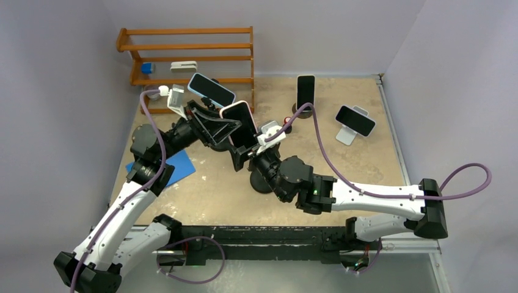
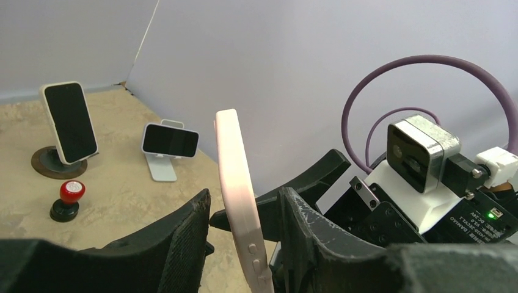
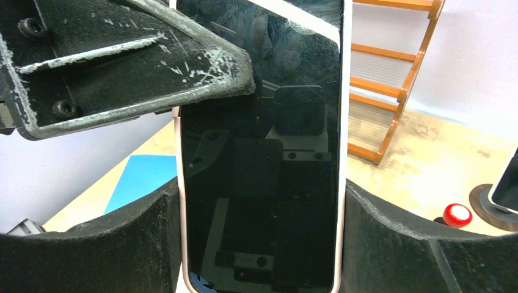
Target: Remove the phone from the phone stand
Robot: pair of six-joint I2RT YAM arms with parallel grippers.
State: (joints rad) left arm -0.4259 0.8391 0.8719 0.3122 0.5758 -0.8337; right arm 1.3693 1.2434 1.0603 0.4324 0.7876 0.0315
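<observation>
The phone (image 1: 241,124), dark-screened in a pale pink case, is held upright above the table's middle. My right gripper (image 1: 245,149) is shut on its lower end, and in the right wrist view its fingers (image 3: 134,238) press both long edges of the phone (image 3: 262,152). My left gripper (image 1: 226,125) reaches in from the left. In the left wrist view its jaws straddle the phone's thin edge (image 2: 235,177), with a small gap on each side. A dark round base (image 1: 261,182), apparently the phone stand, shows partly under the right wrist.
A phone on a round stand (image 1: 305,91) and another on a white stand (image 1: 355,121) are at the back right. A blue-cased phone (image 1: 211,89) is beside the wooden rack (image 1: 189,55). A red knob (image 1: 288,119) and a blue sheet (image 1: 174,168) lie on the table.
</observation>
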